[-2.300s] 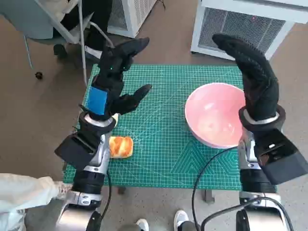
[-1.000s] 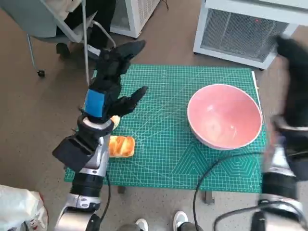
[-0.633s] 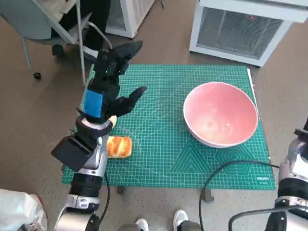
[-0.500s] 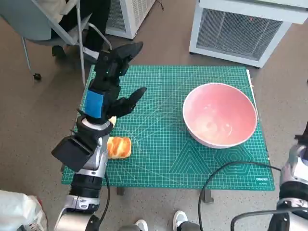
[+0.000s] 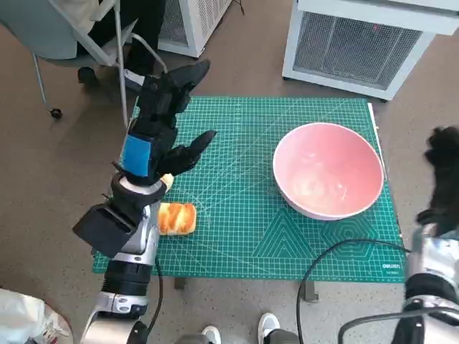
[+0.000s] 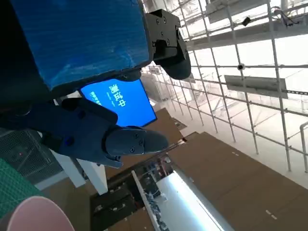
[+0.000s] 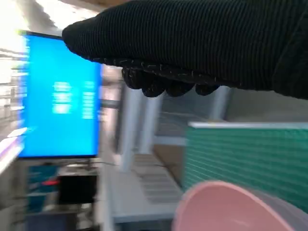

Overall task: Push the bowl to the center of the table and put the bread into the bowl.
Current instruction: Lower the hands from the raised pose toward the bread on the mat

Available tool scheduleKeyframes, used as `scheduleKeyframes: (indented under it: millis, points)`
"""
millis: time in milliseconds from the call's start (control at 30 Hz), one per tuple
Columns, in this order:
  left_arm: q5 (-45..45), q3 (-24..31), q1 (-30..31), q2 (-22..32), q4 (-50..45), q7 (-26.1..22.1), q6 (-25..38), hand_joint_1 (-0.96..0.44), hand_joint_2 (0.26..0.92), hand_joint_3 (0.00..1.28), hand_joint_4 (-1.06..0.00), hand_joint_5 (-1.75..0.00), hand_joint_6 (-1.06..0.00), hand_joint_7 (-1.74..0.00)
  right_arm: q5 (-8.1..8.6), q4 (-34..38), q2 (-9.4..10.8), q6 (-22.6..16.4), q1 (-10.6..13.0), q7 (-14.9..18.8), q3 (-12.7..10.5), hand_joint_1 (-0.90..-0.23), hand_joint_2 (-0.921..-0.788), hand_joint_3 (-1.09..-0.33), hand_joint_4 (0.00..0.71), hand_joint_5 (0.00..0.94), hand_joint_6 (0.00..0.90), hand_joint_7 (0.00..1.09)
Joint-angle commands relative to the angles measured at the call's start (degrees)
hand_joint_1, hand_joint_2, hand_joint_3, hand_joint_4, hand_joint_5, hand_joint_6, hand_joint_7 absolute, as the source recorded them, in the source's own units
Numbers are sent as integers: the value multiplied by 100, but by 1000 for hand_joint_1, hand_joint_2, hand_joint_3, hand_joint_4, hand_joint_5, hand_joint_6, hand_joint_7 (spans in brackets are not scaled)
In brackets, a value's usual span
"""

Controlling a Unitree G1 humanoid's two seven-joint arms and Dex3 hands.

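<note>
The pink bowl [image 5: 328, 204] stands empty on the right half of the green mat [image 5: 237, 222]. A golden bread roll [image 5: 176, 218] lies near the mat's front left edge. My left hand [image 5: 161, 118] is raised over the mat's left side, beyond the bread, fingers spread and holding nothing. My gloved right hand [image 5: 445, 172] hangs past the table's right edge, level with the bowl and apart from it; it holds nothing. The right wrist view shows the glove [image 7: 192, 43] above the bowl's rim [image 7: 226, 207]. A slice of the bowl [image 6: 33, 216] shows in the left wrist view.
A white grilled unit [image 5: 358, 43] stands behind the table on the right, and a chair [image 5: 79, 36] with a seated person's legs at the back left. A black cable [image 5: 323, 251] crosses the mat's front right. Shoes [image 5: 269, 326] show below the front edge.
My right hand left its place over the bowl, swung right off the table, dropped from sight, and now shows at the right edge. Left hand, bowl and bread have stayed put.
</note>
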Motion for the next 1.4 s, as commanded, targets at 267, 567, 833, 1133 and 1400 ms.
scheduleKeyframes:
  millis: [267,567,833,1133,1400]
  points:
    - [18,74,165,101,-249,40,87,-372,921,273,-291,-238,-117,-800,-82,188,532,893,-70,-6,79,-464,-921,-823,218,14,227,87]
    - [114,100,306,164,-452,127,149,-371,921,268,-327,-164,-131,-772,-212,198,910,1110,-376,-4,243,-465,-921,-819,230,11,261,90]
    - [184,149,466,258,-663,221,204,-387,921,265,-340,-139,-137,-761,-266,221,1123,1254,-618,107,325,-463,-921,-832,227,6,266,84]
    - [225,221,690,355,-897,326,273,-400,921,268,-370,-80,-170,-697,-387,227,1359,1361,-876,64,416,-456,-921,-849,225,3,262,74]
    - [284,289,875,428,-1036,446,299,-404,921,267,-387,-48,-191,-644,-288,242,1619,1507,-1100,106,352,-465,-921,-848,226,2,261,68]
